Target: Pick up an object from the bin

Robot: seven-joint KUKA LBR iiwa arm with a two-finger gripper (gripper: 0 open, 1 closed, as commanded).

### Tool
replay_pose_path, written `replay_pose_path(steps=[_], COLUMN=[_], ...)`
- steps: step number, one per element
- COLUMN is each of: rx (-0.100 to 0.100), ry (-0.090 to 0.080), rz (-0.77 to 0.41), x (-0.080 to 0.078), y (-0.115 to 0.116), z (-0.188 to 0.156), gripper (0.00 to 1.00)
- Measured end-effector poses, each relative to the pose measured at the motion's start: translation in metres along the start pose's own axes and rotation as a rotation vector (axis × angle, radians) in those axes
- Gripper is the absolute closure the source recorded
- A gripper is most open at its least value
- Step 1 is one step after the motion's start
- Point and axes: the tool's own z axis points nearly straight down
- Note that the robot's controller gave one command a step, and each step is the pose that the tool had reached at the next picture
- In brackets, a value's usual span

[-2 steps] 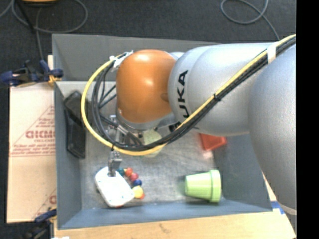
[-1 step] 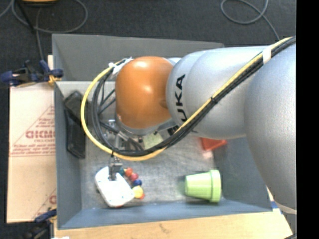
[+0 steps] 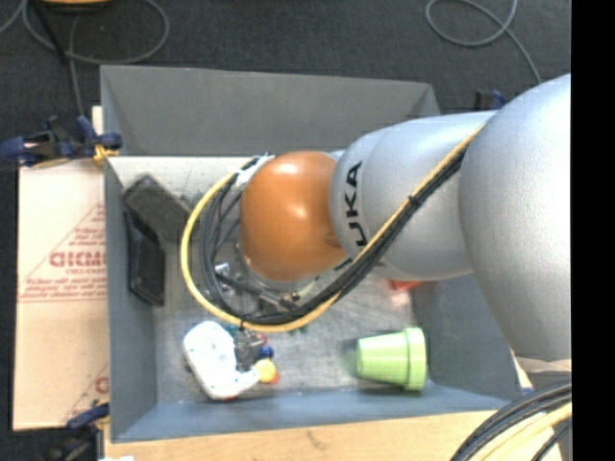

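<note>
Nearby, tool [image 3: 248, 350] at white toy [image 3: 211, 361], green cup [image 3: 394, 358]

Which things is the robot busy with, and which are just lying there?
Busy with: gripper; white plastic thing right under it, lower left.
Just lying there: green cup on its side, lower right; black things by the left wall.

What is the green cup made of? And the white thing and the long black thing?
Green cup: probably plastic, smooth and evenly coloured with a slight sheen. White thing: likely hard plastic too, glossy and rounded, with yellow and orange bits. Long black thing: matte and dark; maybe plastic or rubber, hard to tell.
</note>
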Motion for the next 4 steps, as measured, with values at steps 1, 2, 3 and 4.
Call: replay_pose_path(steps=[1,2,3,4], rx=[0.001,0.001,0.000,0.000], ry=[0.011,0.011,0.010,0.003], rz=[0.075,0.076,0.085,0.098], x=[0.008,0.008,0.010,0.016], y=[-0.031,-0.031,-0.031,-0.026], z=[0.040,0.040,-0.006,-0.081], gripper=[1.00,1.00,1.00,0.00])
